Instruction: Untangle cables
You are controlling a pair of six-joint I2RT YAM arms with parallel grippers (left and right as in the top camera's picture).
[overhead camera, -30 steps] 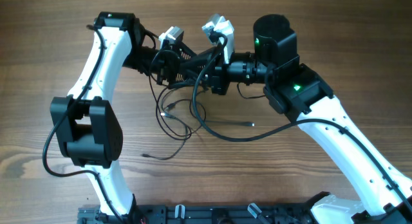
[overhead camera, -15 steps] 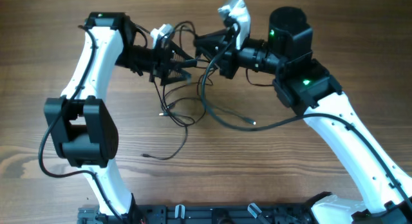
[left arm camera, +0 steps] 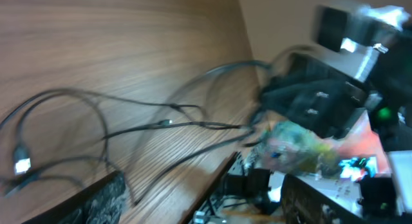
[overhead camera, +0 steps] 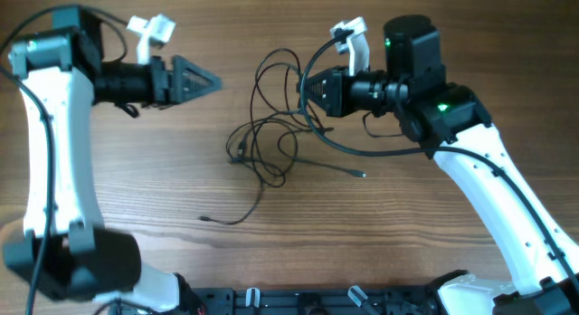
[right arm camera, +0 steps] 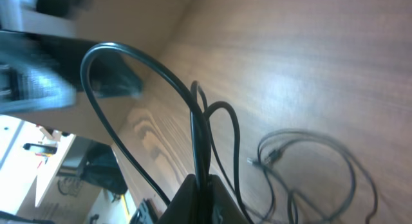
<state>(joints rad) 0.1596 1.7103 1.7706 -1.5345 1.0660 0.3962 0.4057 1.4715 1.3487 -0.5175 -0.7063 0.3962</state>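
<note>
Split wide since a second ago, when huddled nose to nose above the tangle at 12 o'clock. Left claw [overhead camera: 210, 81] now flung out to 10 o'clock, fingers [left arm camera: 96, 197] spread apart with nothing between them and no strand trailing after it. Right claw [overhead camera: 306, 87] at 1 o'clock, pinched together on a raised loop of the cables [overhead camera: 244, 152], with a few strands running up into the closed tips in the wrist view. Rest of the cables down on the tabletop [overhead camera: 136, 188] at the centre, looped over one another much as half a second back; one tail out toward 7 o'clock, one silvery plug [overhead camera: 362, 175] toward 4 o'clock. By judgement: a pull-apart left holding on one side only, knot loosened a little at best, not yet undone, fresh grip from the left probably needed. Plenty of bare wood from 6 round to 9 o'clock for dragging a strand clear. Less certain elsewhere: a tabletop edge showing in both wrist views, though hard to tell which one. Worth watching: the thick arm lead [overhead camera: 380, 154] sagging from the right arm at 3 o'clock, just beside the thin loops and easy to snag.
</note>
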